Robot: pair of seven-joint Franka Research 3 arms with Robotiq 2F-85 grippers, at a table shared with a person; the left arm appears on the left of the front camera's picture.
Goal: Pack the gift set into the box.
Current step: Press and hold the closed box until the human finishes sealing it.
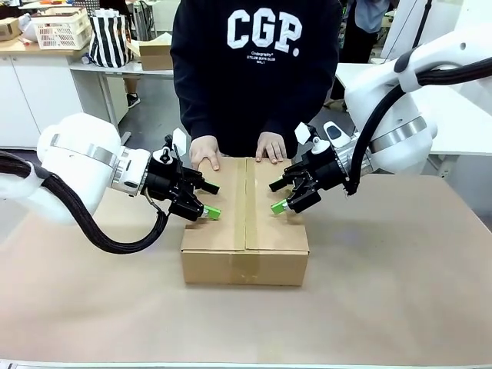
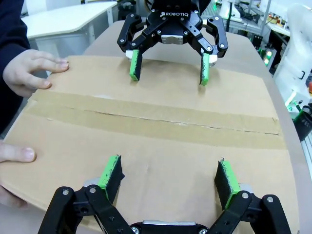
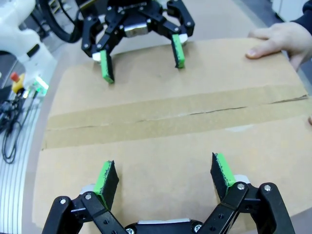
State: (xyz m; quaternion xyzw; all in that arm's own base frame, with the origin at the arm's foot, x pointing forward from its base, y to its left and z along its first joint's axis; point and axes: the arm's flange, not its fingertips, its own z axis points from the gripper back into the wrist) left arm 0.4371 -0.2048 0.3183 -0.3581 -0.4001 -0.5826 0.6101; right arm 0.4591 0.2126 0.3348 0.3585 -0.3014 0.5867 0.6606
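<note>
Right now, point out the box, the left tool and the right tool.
box (image 1: 246, 267), front view, on its front wall.
left tool (image 1: 210, 199), front view, midway between its fingertips.
right tool (image 1: 277, 196), front view, midway between its fingertips.

Brown corrugated cardboard box (image 1: 244, 231), taped shut. Black, green-padded left gripper (image 1: 211, 200) and right gripper (image 1: 277, 195), jaws spread, over its top. Person's hands (image 1: 205, 151) on far edge.

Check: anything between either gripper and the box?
Nothing visible. The left gripper and right gripper hang open right over the box top, one each side of the taped seam. The person's hands rest on its far edge, clear of both.
</note>
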